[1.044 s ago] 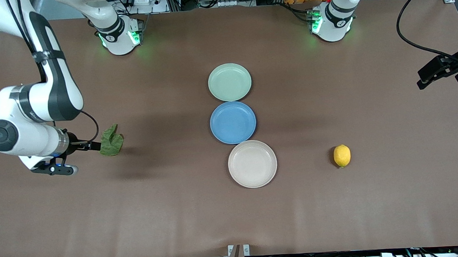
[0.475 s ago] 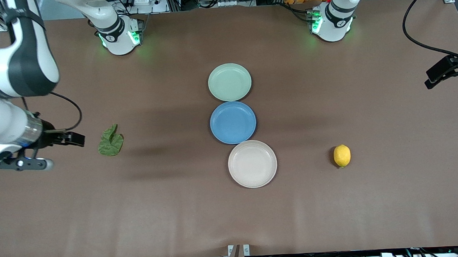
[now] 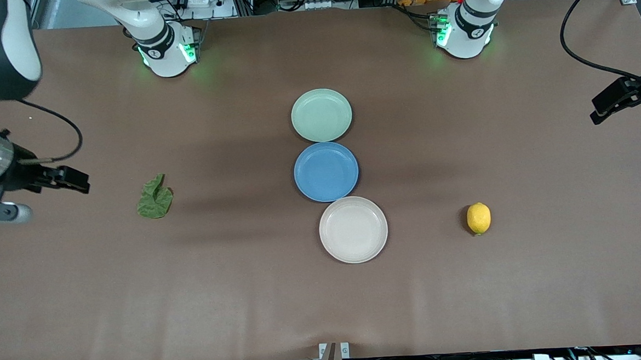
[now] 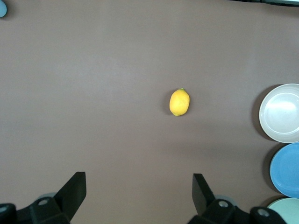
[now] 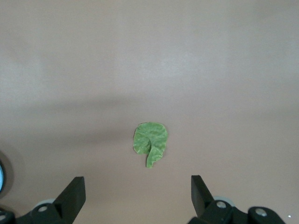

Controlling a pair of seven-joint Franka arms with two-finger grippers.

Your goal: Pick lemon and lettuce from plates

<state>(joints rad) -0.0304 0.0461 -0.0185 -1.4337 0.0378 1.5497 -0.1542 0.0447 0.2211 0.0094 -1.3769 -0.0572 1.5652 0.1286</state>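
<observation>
Right wrist view: lettuce between spread jaws

I see a blue plate on the brown table, lying in line between two other plates and touching or almost touching each, and a dark cable looping over the table's corner.

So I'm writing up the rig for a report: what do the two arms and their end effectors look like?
Both arms are glossy white with black joint bands, and green lights glow at their bases. The right end effector is black with blocky fingers on a silver wrist trailed by a looping black cable. The left end effector is black too, also cabled.
</observation>
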